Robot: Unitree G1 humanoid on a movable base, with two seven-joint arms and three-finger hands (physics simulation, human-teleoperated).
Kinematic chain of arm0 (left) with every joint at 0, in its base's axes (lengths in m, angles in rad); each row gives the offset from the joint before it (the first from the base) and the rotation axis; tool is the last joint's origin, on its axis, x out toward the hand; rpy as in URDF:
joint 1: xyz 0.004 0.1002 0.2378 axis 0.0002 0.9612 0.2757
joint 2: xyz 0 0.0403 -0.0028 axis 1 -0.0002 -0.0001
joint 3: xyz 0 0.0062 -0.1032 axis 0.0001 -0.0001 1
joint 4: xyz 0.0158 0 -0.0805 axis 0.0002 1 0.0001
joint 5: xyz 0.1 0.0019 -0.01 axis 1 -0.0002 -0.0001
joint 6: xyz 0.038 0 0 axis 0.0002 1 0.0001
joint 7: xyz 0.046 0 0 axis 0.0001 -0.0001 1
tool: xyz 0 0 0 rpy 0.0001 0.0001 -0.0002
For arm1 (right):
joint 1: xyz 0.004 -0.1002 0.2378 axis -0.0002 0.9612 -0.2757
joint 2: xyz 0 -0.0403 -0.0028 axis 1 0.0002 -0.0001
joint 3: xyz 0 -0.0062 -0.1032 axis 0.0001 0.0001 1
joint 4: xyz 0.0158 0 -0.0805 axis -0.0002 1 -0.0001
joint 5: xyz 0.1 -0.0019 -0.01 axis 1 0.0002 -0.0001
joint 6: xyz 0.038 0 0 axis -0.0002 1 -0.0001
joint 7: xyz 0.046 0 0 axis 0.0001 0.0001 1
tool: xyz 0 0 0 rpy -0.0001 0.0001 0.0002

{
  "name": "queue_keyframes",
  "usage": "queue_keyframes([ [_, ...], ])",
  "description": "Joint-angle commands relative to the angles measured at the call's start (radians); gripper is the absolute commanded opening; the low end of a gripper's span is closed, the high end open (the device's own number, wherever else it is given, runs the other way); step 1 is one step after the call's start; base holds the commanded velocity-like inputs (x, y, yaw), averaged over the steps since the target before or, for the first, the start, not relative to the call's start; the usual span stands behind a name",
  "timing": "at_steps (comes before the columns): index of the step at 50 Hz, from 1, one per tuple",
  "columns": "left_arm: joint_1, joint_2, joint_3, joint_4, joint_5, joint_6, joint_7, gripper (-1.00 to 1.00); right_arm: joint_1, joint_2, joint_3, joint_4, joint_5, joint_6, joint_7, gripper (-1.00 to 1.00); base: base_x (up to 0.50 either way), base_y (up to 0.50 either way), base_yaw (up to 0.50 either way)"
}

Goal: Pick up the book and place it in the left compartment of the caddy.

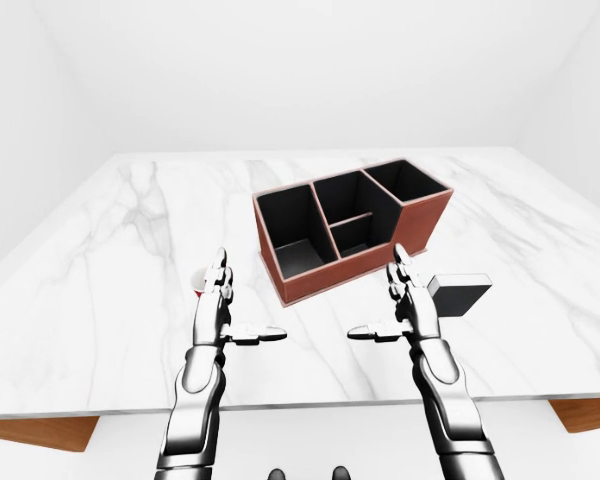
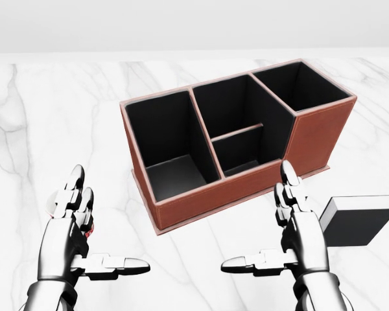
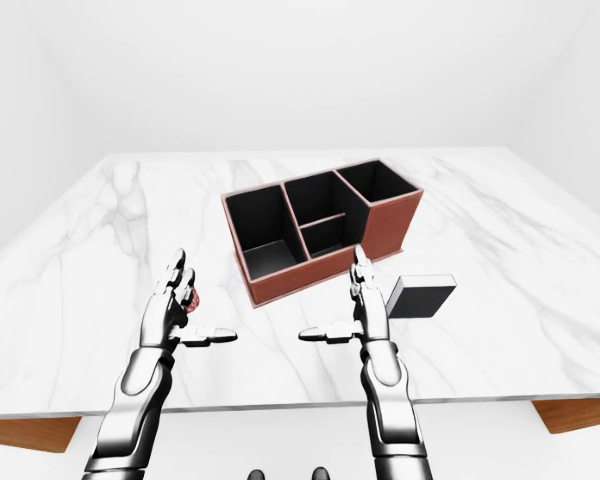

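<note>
The book (image 2: 358, 220), black with a white page edge, stands upright on the marble table (image 2: 39, 129) at the right of the head view. It is just right of my right hand (image 2: 256, 218). The brown caddy (image 2: 246, 184) with black insides stands above both hands, and its left compartment (image 2: 172, 146) holds nothing. My left hand (image 2: 104, 227) hovers at the lower left. Both hands are open with fingers up and thumbs pointing inward, and they hold nothing. The right fingers (image 2: 292, 194) sit close beside the book's left end without touching it.
A red mug (image 1: 197, 283) stands behind my left hand, mostly hidden in the head view. The table's near edge (image 1: 310, 408) runs under my forearms. A brown wooden piece (image 1: 585, 412) shows below the edge at each side in the eye views.
</note>
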Motion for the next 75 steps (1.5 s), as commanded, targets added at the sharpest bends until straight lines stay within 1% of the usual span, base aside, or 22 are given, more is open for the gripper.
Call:
queue_keyframes([
  [1, -0.001, 0.002, 0.004, 0.004, -0.002, -0.002, -0.001, 1.00, -0.017, -0.027, -0.038, -0.011, -0.002, 0.002, -0.002, 1.00, 0.00, 0.00, 0.00],
  [4, -0.006, 0.004, 0.007, 0.009, -0.004, -0.003, -0.002, 1.00, -0.048, -0.051, -0.083, -0.059, 0.021, 0.052, 0.001, 1.00, 0.00, 0.00, 0.00],
  [5, -0.013, 0.005, 0.010, 0.019, -0.006, -0.006, -0.002, 1.00, -0.043, -0.074, -0.117, -0.119, 0.038, 0.089, 0.014, 1.00, 0.00, 0.00, 0.00],
  [9, -0.016, 0.004, 0.011, 0.026, -0.010, -0.008, -0.001, 1.00, -0.066, -0.130, -0.203, -0.208, 0.001, 0.089, 0.009, 1.00, 0.00, 0.00, 0.00],
  [15, -0.013, 0.002, 0.006, 0.022, -0.010, -0.007, -0.001, 1.00, -0.077, -0.174, -0.268, -0.231, -0.063, 0.089, 0.041, 1.00, 0.00, 0.00, 0.00],
  [18, -0.011, 0.002, 0.006, 0.014, -0.009, -0.003, 0.000, 1.00, -0.059, -0.183, -0.266, -0.236, -0.122, 0.089, 0.079, 1.00, 0.00, 0.00, 0.00],
  [23, -0.006, 0.001, 0.003, 0.008, -0.009, -0.002, -0.001, 1.00, -0.048, -0.179, -0.279, -0.236, -0.165, 0.089, 0.116, 1.00, 0.00, 0.00, 0.00],
  [27, 0.000, 0.003, 0.006, -0.020, -0.014, 0.015, -0.005, 1.00, -0.049, -0.186, -0.275, -0.228, -0.212, 0.089, 0.145, 1.00, 0.00, 0.00, 0.00],
  [33, 0.001, 0.002, 0.008, -0.011, -0.016, 0.006, -0.007, 1.00, -0.065, -0.223, -0.307, -0.227, -0.261, 0.089, 0.205, 1.00, 0.00, 0.00, 0.00],
  [36, 0.002, 0.003, 0.009, -0.015, -0.018, 0.008, -0.008, 1.00, -0.096, -0.251, -0.316, -0.186, -0.292, 0.089, 0.215, 1.00, 0.00, 0.00, 0.00],
  [38, 0.003, 0.005, 0.012, -0.027, -0.022, 0.016, -0.010, 1.00, -0.122, -0.300, -0.306, -0.138, -0.365, 0.089, 0.236, 1.00, 0.00, 0.00, 0.00],
  [40, 0.003, 0.005, 0.014, -0.029, -0.022, 0.018, -0.010, 1.00, -0.138, -0.320, -0.312, -0.117, -0.397, 0.089, 0.263, 1.00, 0.00, 0.00, 0.00],
  [41, 0.004, 0.005, 0.014, -0.031, -0.023, 0.019, -0.011, 1.00, -0.174, -0.355, -0.304, -0.065, -0.451, 0.089, 0.262, 1.00, 0.00, 0.00, 0.00],
  [43, 0.008, 0.004, 0.014, -0.040, -0.026, 0.022, -0.011, 1.00, -0.216, -0.391, -0.294, 0.018, -0.524, 0.089, 0.241, 1.00, 0.00, 0.00, 0.00],
  [46, 0.005, 0.004, 0.017, -0.032, -0.028, 0.018, -0.011, 1.00, -0.260, -0.417, -0.275, 0.097, -0.580, 0.089, 0.244, 1.00, 0.00, 0.00, 0.00],
  [50, -0.013, 0.002, 0.012, 0.011, -0.021, -0.003, -0.005, 1.00, -0.290, -0.451, -0.247, 0.202, -0.673, 0.033, 0.252, 1.00, 0.00, 0.00, 0.00],
  [52, -0.016, 0.001, 0.007, 0.011, -0.019, 0.000, -0.002, 1.00, -0.293, -0.463, -0.246, 0.236, -0.700, 0.009, 0.260, 1.00, 0.00, 0.00, 0.00],
  [55, -0.013, 0.000, 0.002, -0.005, -0.018, 0.010, -0.002, 1.00, -0.309, -0.485, -0.233, 0.300, -0.768, -0.028, 0.236, 1.00, 0.00, 0.00, 0.00],
  [59, -0.015, 0.000, 0.001, -0.004, -0.017, 0.011, -0.001, 1.00, -0.340, -0.514, -0.217, 0.379, -0.848, -0.061, 0.198, 1.00, 0.00, 0.00, 0.00],
  [67, -0.015, 0.002, 0.005, -0.030, -0.021, 0.034, 0.000, 1.00, -0.355, -0.515, -0.203, 0.424, -0.890, -0.076, 0.259, 1.00, 0.00, 0.00, 0.00],
  [70, -0.008, 0.002, 0.005, -0.054, -0.024, 0.046, -0.003, 1.00, -0.393, -0.517, -0.182, 0.508, -0.910, -0.086, 0.215, 1.00, 0.00, 0.00, 0.00],
  [75, -0.015, 0.001, 0.007, -0.038, -0.023, 0.038, -0.001, 1.00, -0.429, -0.502, -0.130, 0.641, -0.943, -0.086, 0.139, 1.00, 0.00, 0.00, 0.00],
])
